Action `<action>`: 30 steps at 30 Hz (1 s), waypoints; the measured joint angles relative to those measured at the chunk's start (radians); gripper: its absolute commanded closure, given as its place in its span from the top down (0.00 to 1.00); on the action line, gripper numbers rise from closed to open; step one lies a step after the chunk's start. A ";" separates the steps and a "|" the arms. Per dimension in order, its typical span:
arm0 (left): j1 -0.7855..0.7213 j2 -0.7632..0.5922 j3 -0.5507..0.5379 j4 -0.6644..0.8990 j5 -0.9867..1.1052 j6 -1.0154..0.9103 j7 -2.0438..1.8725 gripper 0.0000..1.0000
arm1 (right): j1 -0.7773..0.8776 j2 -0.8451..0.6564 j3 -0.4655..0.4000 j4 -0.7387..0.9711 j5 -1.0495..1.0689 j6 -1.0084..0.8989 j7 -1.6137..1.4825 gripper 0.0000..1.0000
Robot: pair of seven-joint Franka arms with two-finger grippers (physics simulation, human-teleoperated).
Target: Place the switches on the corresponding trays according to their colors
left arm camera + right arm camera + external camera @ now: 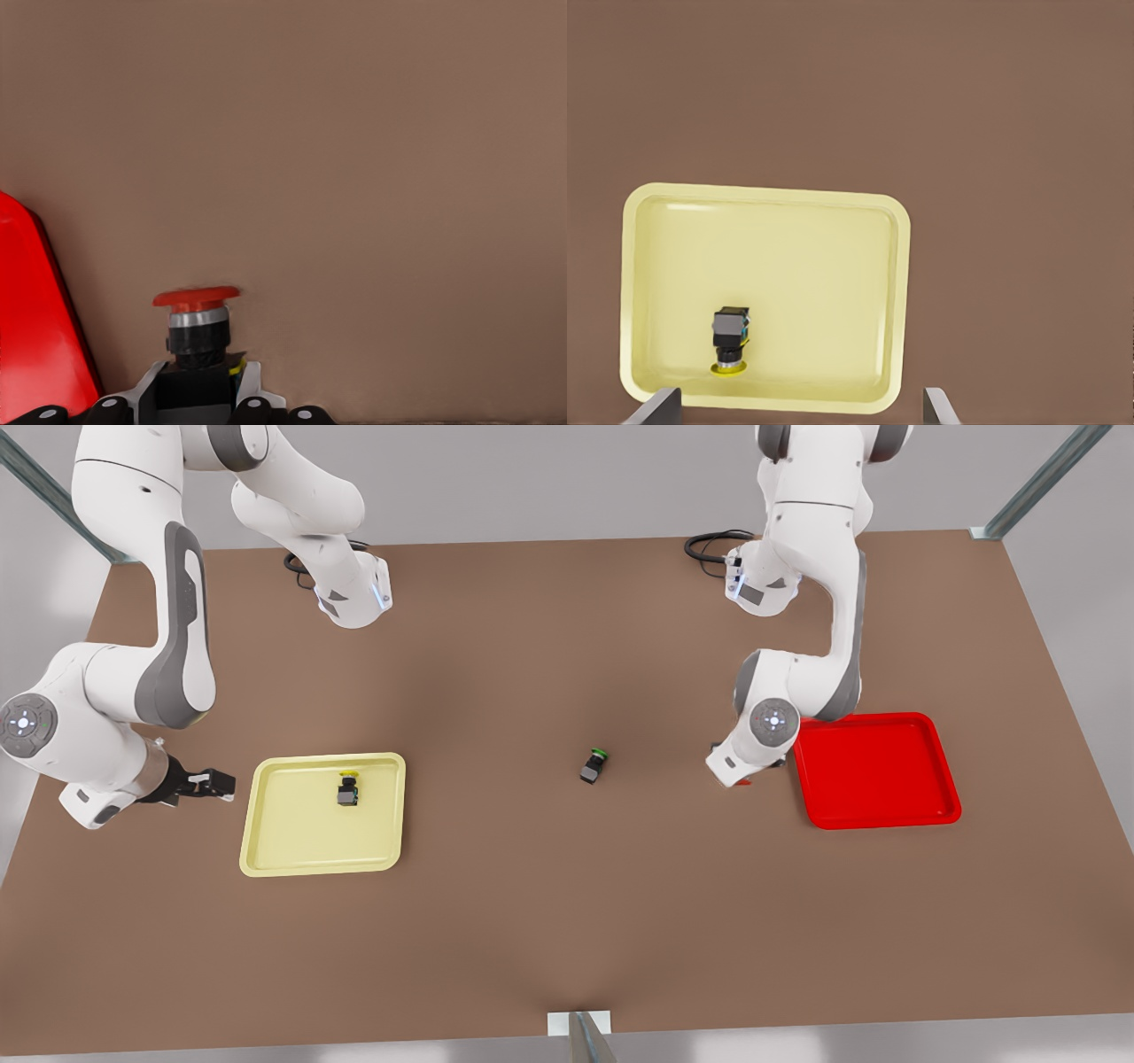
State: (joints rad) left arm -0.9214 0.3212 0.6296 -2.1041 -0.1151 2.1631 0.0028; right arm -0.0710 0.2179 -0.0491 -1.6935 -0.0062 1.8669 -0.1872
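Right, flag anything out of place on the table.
The green-capped switch lies alone on the bare table, matching neither tray. The yellow switch lies tipped over in the yellow tray. The left pincer grips the red switch.

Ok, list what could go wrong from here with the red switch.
1. The left pincer grips the red switch low on its body, so it could tilt or slip during the carry.
2. The red tray has a raised rim right beside the switch, and a low carry might clip it.
3. The right pincer waits open by the yellow tray and offers no backup.
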 measured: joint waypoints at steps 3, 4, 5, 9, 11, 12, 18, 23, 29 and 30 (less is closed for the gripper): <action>-0.001 -0.044 0.138 -0.141 0.005 0.098 0.219 0.51 | 0.002 0.002 0.000 0.005 -0.001 0.000 0.002 1.00; 0.001 -0.043 0.182 -0.158 0.007 0.106 0.281 0.51 | 0.002 0.006 0.000 0.006 0.000 0.000 0.002 1.00; -0.001 -0.040 0.213 -0.170 0.008 0.107 0.320 0.51 | 0.002 0.006 0.000 0.006 -0.001 0.000 0.003 1.00; 0.003 -0.001 0.315 -0.216 0.008 0.144 0.443 0.51 | 0.005 0.008 0.001 0.006 0.000 0.000 0.005 1.00; 0.028 0.030 0.338 -0.220 0.007 0.147 0.485 0.51 | 0.005 0.011 0.002 0.006 -0.002 0.000 0.005 1.00; 0.060 0.045 0.338 -0.219 0.006 0.148 0.515 0.52 | 0.005 0.011 0.002 0.008 -0.002 0.000 0.003 1.00; 0.107 0.088 0.332 -0.217 -0.027 0.176 0.549 1.00 | 0.004 0.012 0.002 0.015 -0.002 0.000 0.003 1.00; 0.110 0.060 0.337 -0.140 -0.040 0.041 0.549 1.00 | 0.005 0.013 0.002 0.029 -0.002 -0.017 0.005 1.00; 0.098 0.038 0.281 0.459 -0.056 -0.421 0.174 1.00 | 0.001 -0.068 0.008 0.105 0.002 -0.196 0.057 1.00; 0.121 0.039 0.223 0.573 -0.058 -0.479 0.095 1.00 | 0.029 -0.066 0.010 0.135 -0.001 -0.220 0.111 1.00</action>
State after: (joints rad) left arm -0.8003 0.3604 0.8525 -1.5312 -0.1728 1.6843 0.0982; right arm -0.0421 0.1522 -0.0386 -1.5584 -0.0073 1.6471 -0.0759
